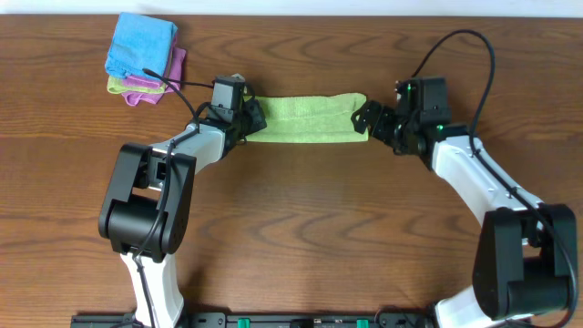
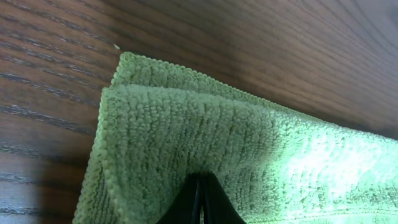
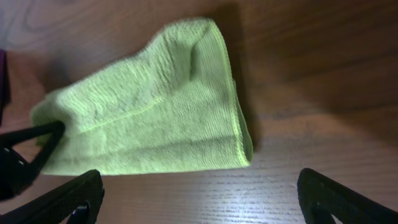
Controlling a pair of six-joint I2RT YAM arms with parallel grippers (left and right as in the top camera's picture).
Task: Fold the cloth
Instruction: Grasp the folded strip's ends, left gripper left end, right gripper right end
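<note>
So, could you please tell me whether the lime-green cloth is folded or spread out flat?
Folded: the lime-green cloth lies as a narrow strip, and the left wrist view shows two layered edges at its end.

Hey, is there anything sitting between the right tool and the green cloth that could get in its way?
Nothing visible. The right tool is open above the cloth's right end. The left tool pinches the cloth's opposite end.
</note>
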